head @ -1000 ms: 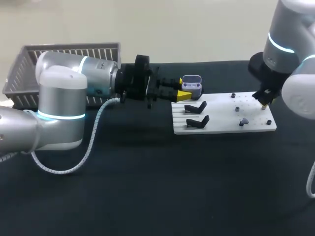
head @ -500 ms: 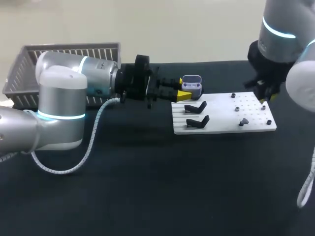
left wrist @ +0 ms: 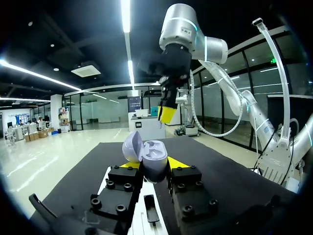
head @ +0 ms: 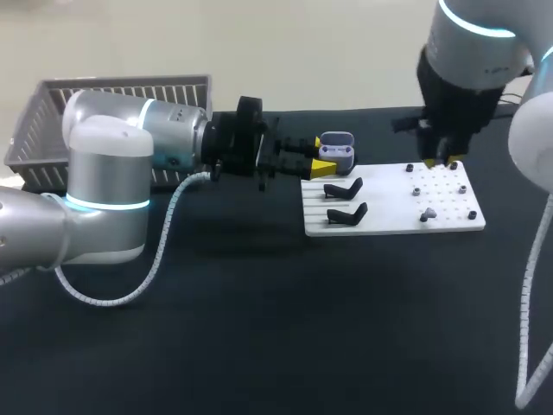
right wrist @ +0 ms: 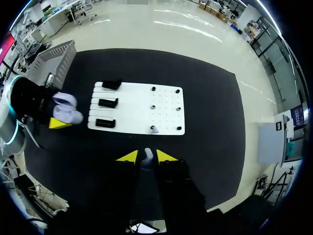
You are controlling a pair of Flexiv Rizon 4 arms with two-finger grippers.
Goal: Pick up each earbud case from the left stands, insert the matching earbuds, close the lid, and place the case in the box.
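Observation:
An open lavender earbud case (head: 336, 148) (left wrist: 152, 159) sits upright, lid back, between the fingers of my left gripper (head: 320, 156) (left wrist: 154, 167), which is shut on it just behind the white board (head: 393, 207). My right gripper (head: 441, 161) (right wrist: 146, 157) hangs high above the board's right part, shut on a small white earbud (right wrist: 147, 154). In the left wrist view the right gripper (left wrist: 166, 113) shows ahead of and above the case. Another earbud (head: 427, 213) (right wrist: 154, 129) rests on the board (right wrist: 142, 115). From the right wrist the case (right wrist: 67, 109) appears beside the board.
Three empty black stands (head: 344, 188) (head: 347, 213) sit on the board's left part, with small pegs (head: 472, 214) on its right. A grey slatted basket (head: 52, 112) (right wrist: 51, 62) stands at the table's back left, behind my left arm.
My right arm has risen and swung left from the board's right edge to above its back right part. The left arm and the case have stayed put.

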